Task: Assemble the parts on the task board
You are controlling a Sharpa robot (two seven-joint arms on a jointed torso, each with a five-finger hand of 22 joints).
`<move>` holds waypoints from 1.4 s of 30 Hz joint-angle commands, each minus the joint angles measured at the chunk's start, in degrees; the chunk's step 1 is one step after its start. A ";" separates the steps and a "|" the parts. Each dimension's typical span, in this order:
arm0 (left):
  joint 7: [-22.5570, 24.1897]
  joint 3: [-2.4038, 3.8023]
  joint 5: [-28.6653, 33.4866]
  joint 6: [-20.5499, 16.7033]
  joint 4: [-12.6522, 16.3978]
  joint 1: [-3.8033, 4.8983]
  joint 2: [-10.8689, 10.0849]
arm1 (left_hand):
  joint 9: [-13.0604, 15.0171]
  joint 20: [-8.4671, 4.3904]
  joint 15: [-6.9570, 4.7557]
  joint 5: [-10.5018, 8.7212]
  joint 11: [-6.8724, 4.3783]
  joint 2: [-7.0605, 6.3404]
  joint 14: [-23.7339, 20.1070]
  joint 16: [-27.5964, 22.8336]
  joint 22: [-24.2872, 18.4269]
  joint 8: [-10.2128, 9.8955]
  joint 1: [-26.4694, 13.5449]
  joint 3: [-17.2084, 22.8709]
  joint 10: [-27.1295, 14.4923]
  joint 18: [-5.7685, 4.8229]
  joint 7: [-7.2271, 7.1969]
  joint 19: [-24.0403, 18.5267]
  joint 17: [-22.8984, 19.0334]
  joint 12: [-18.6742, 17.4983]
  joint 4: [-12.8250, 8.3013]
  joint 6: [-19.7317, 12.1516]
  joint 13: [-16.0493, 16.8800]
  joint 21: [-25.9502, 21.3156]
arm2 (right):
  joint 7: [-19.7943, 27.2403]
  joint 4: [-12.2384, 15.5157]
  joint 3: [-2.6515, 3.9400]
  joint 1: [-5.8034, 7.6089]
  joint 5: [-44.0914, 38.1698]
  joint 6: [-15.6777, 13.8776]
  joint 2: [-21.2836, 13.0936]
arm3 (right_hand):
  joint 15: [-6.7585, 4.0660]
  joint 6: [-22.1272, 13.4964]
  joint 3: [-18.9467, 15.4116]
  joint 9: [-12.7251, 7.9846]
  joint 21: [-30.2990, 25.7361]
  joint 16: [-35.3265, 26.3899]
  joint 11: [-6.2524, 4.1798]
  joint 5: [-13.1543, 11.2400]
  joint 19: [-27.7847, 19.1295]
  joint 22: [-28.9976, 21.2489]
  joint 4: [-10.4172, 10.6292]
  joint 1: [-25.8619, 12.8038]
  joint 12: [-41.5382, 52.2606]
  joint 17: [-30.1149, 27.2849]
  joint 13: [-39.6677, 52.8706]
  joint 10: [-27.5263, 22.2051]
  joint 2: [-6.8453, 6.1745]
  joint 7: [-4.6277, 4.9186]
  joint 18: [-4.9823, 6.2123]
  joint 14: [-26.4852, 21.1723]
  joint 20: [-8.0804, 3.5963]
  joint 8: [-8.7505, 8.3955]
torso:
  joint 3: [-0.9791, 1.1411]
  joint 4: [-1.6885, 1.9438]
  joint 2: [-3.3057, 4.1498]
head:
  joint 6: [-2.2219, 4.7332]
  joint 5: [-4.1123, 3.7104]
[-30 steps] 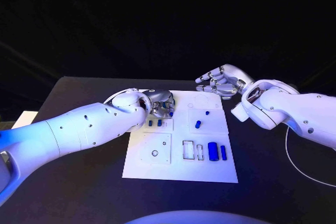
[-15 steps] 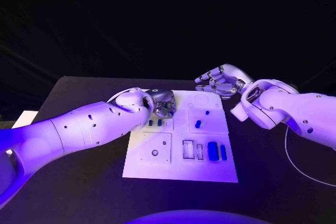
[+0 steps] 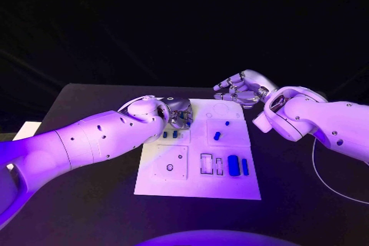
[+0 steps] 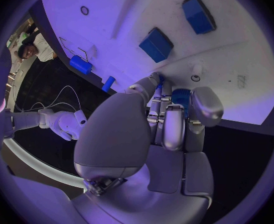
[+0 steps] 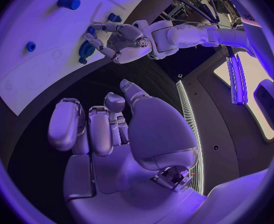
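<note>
The left hand (image 3: pixel 175 112) hangs over the far left corner of the white task board (image 3: pixel 198 188), at about eleven o'clock from the board's middle. Its fingers (image 4: pixel 164 124) are curled in close together, and in the left wrist view a small blue part (image 4: pixel 181 96) sits pinched between the fingertips and the thumb, just above the board's surface. Most of that part is hidden by the fingers, so its shape cannot be made out, nor whether it touches the board.

The right hand (image 3: pixel 242 89) floats past the far edge of the board, at about one o'clock, over the black table (image 3: pixel 85 203). Its fingers (image 5: pixel 101 129) are loosely bent and spread apart, holding nothing and touching nothing.

On the board, two small blue blocks (image 3: pixel 170 134) lie side by side just below the left hand, at about ten o'clock. A blue peg (image 3: pixel 217 135) lies near the middle, with a smaller blue stud (image 3: pixel 227 123) just beyond it towards twelve o'clock. At about four o'clock, a wide blue bar (image 3: pixel 233 166) and a slim blue bar (image 3: pixel 245 167) lie upright side by side, next to two pale outlined slots (image 3: pixel 206 164). At about seven o'clock a square panel carries a small ring (image 3: pixel 170 167).

The left forearm covers the far part of the board's left edge.
</note>
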 commanded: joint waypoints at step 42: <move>-2.60 4.36 7.05 -0.25 8.54 0.14 -12.09 | -0.58 -0.34 -0.38 -0.25 -0.23 -1.36 1.84 0.51 5.51 -1.10 -3.91 10.43 5.68 -2.03 0.33 0.94 -0.82 -4.01 -5.36 4.40 0.87 6.28 | 0.32 -0.01 0.02 -0.02 -0.49 0.73 -0.26 | 0.13 0.25 0.03 0.01 -0.28 -0.22 0.19 0.43 -0.37 -0.02 0.40 -0.01 -0.07 -0.14 0.02 -0.28 0.33 0.08 -0.29 2.67 -0.12 0.33 | 0.00 0.24 -0.15 | 0.86 0.29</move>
